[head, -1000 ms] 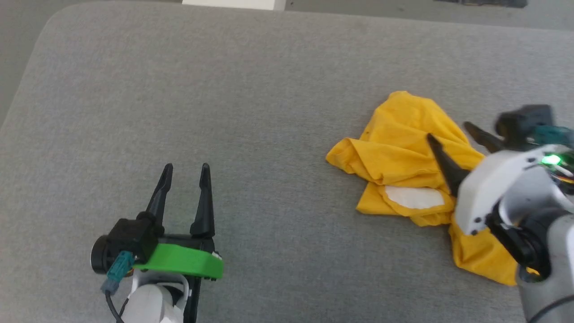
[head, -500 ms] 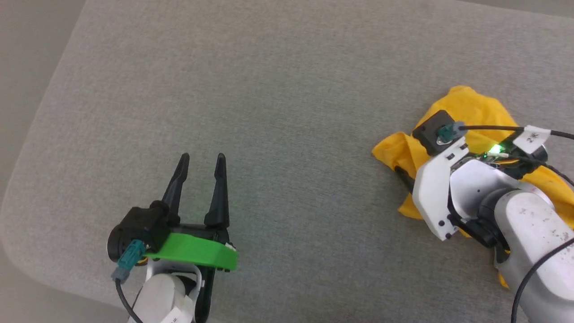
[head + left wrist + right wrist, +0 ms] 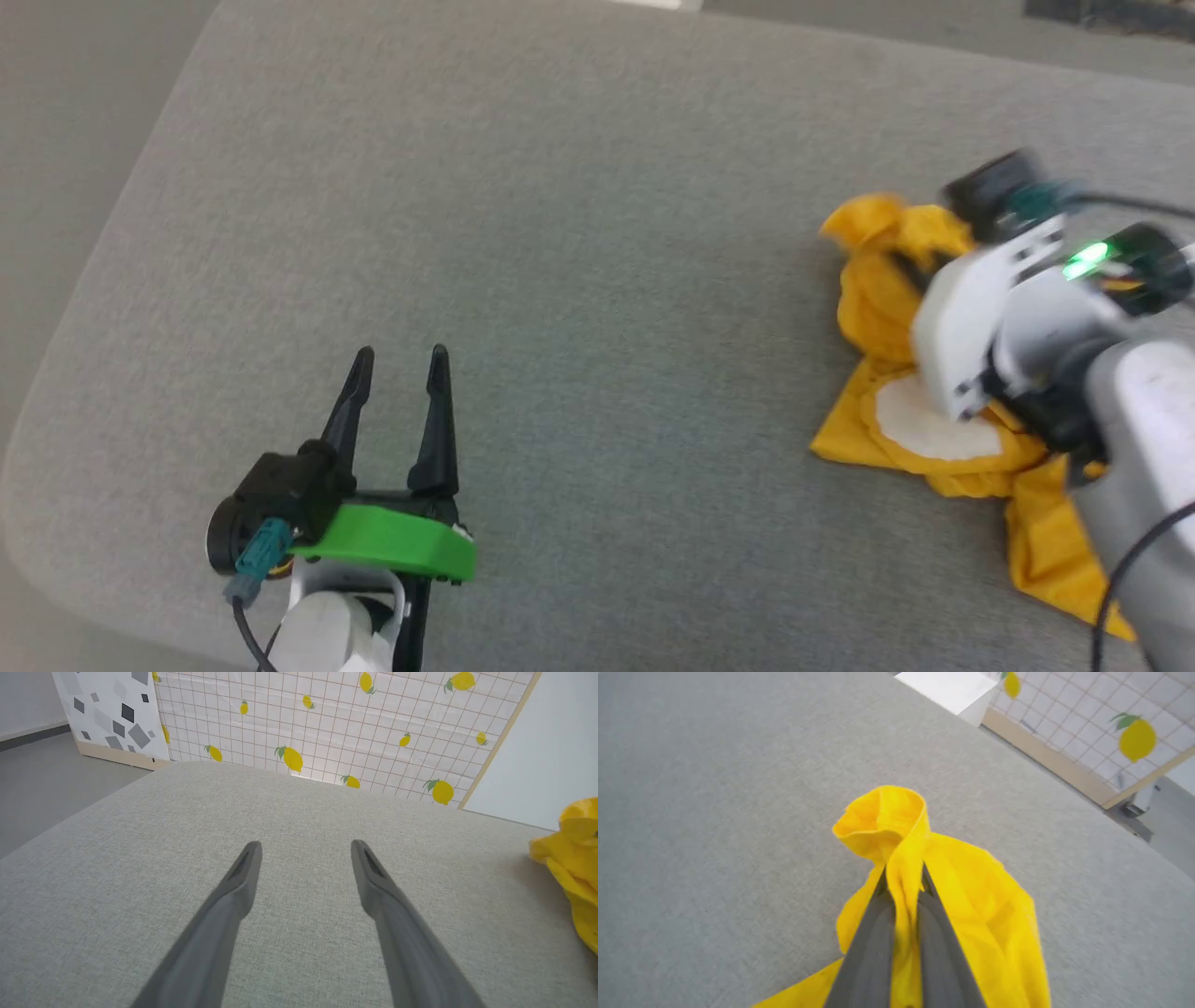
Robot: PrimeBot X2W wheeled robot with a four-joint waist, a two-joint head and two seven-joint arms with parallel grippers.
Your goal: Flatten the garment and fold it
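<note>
While the left tool [image 3: 400, 354] hovers spread apart, the right tool [image 3: 903, 873] pinches the yellow garment [image 3: 971, 896].

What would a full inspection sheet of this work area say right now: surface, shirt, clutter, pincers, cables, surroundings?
Surface: grey cloth pad with a rounded corner.
Job's things: yellow T-shirt, crumpled, white patch showing, bunched at the pinched end.
Clutter: nothing seen.
Grippers: left pincer open, holding nothing, apart from the T-shirt; right pincer shut on a fold of the T-shirt.
Cables: black cable with teal plug at the left wrist; second black cable beside the right arm.
Surroundings: lemon-print grid panel, panel with grey shapes, grey floor.
</note>
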